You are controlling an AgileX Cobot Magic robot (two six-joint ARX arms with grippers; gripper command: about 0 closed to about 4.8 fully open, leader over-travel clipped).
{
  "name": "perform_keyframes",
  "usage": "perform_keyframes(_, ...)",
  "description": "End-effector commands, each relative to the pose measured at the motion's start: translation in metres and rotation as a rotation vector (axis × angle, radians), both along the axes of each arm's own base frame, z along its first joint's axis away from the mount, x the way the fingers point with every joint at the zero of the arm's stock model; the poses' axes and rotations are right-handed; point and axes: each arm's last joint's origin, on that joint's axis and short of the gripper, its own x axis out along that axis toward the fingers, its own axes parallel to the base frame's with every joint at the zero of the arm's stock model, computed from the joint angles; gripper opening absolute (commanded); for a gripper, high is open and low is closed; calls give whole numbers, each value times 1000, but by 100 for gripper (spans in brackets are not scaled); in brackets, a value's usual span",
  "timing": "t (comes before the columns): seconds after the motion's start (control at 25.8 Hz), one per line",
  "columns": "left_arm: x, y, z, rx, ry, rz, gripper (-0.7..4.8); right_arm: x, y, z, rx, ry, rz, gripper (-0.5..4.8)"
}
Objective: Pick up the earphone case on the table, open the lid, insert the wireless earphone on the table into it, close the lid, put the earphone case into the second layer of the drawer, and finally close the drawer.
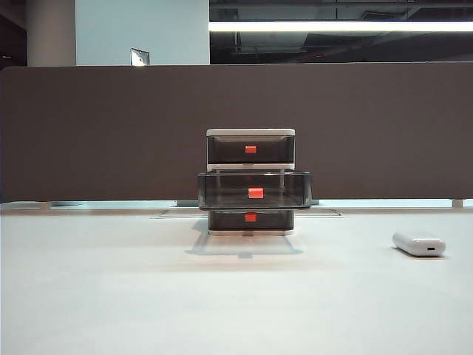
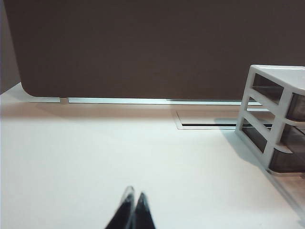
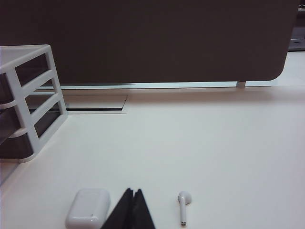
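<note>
Both grippers are closed and empty, only their dark tips visible. In the exterior view neither arm shows. The right gripper (image 3: 132, 192) hovers between the earphone case (image 3: 87, 208), partly cropped, and the wireless earphone (image 3: 183, 205). The left gripper (image 2: 134, 196) sits above bare table (image 2: 95, 157), the drawer (image 2: 274, 114) off to one side, cropped.

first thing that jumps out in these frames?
The drawer at table centre, its second layer already pulled out with a red-orange tab. Right of it the white earphone case lies lid closed, the earphone loose beside it. Left gripper and right gripper are shut, holding nothing.
</note>
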Motion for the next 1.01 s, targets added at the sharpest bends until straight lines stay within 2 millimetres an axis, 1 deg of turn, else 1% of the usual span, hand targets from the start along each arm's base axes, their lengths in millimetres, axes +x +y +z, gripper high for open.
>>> perform_keyframes(0.04, 0, 0, 1, 48, -15, 2, -6, 0, 0, 0, 5, -20, -1, -1)
perform_keyframes(0.5, 0, 0, 2, 50, -24, 3, -6, 0, 0, 1, 13, -22, 5, -1)
perform_keyframes(0.58, -1, 0, 8, 19, -56, 0, -6, -1, 1, 4, 23, -31, 22, -1)
perform_keyframes(0.62, -3, 0, 17, -4, -78, -2, -6, -2, 1, 11, 23, -50, 24, -1)
perform_keyframes(0.85, -12, 0, 46, -90, -157, -16, -6, -10, 1, 38, 22, -82, 22, -2)
perform_keyframes(1.01, -19, 0, 66, -110, -210, -22, -6, -14, 1, 55, 23, -85, 23, -2)
